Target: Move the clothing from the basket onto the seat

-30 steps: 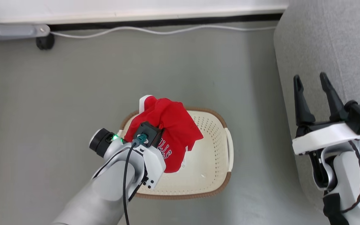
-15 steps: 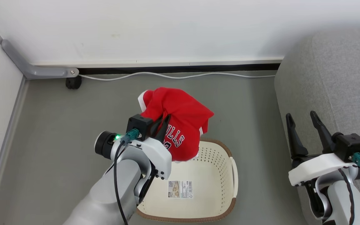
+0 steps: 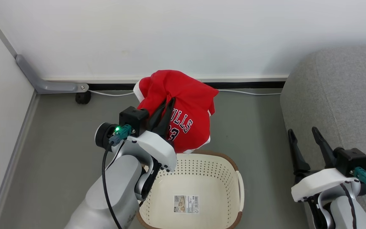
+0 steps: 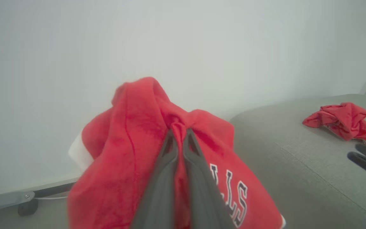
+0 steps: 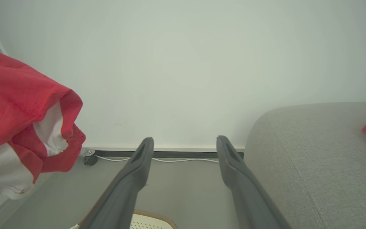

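Head view: left pincer (image 3: 169, 101) clamped on red jersey (image 3: 189, 95), bunched cloth hanging above far rim of cream basket (image 3: 214, 154). Paper label (image 3: 186, 203) lies flat on basket bottom. Right pincer (image 3: 301, 130) spread wide, holding nothing, just beside grey sofa (image 3: 338, 95).

Left wrist view: fingers pressed together into jersey fold. Second red garment (image 4: 345, 122) lies crumpled on sofa cushion.

Right wrist view: jersey hem at left, basket rim at bottom edge between spread fingers.

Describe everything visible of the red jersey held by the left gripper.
The jersey is bright red fabric with white trim, white dark-edged lettering ending "ULLS" and a partly hidden number. It hangs bunched in the air, lifted clear of the cream basket, with the left gripper shut on a pinched fold near its top.
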